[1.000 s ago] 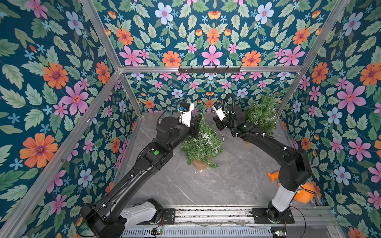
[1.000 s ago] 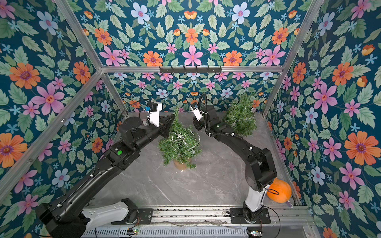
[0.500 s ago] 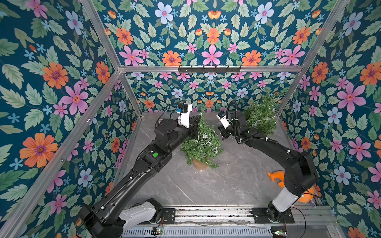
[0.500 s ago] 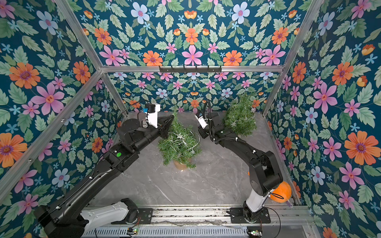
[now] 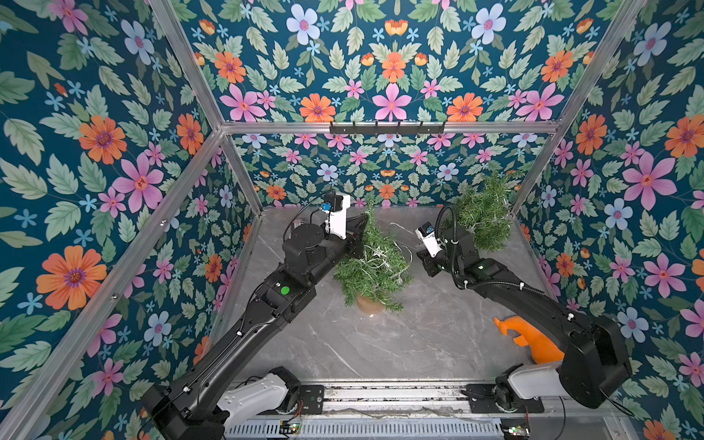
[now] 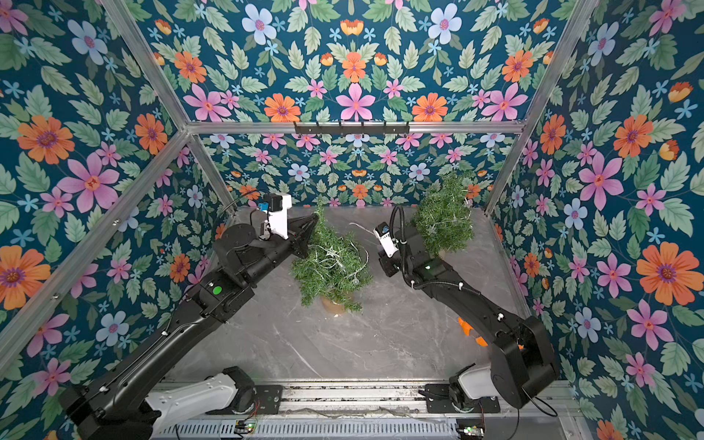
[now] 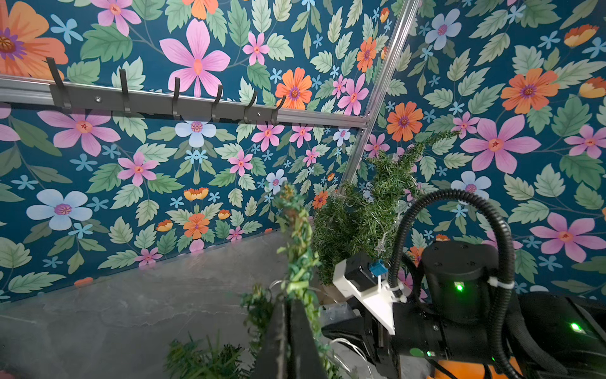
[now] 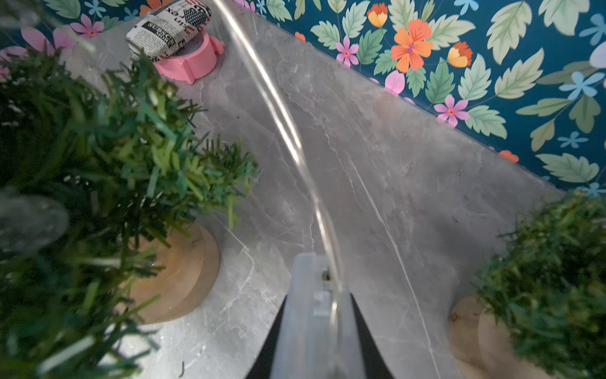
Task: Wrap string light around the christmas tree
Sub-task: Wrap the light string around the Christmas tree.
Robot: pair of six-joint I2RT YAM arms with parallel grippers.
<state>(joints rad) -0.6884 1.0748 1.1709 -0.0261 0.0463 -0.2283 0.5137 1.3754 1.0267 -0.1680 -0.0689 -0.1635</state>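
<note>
- Left gripper [image 7: 288,310]: clamped on the top sprig of the tree [image 5: 371,268]. The tip stands up out of the shut jaws in the left wrist view. You are holding the tree steady from its upper end.
- Right gripper [image 8: 316,288]: closed on the string light [image 8: 295,144]. The pale wire runs out of the jaws and arcs away across the table [image 5: 381,350]. A cloudy, translucent piece also sits between the jaws; I cannot tell what it is.
- In both top views the right gripper sits near the tree on its right side, clear of the branches.
- Where the string light is: several pale turns lie across the tree's middle and upper branches in a top view [image 6: 335,255]. One slack loop bulges off the right side, and a strand trails over the table behind.
- The tree stands on its wooden base [image 8: 183,279], leaning a little toward the left gripper as seen from above.
- Done so far, by my read: a good part of the wrap is on, bunched around the middle.
- Left to do: the lower branches look bare. The slack loop needs drawing in, and the end you hold has to go round and be let go.
- Second tree [image 5: 484,217] stands in the back right corner, well apart. It seems to carry pale strands too, and it is not the one in hand.
</note>
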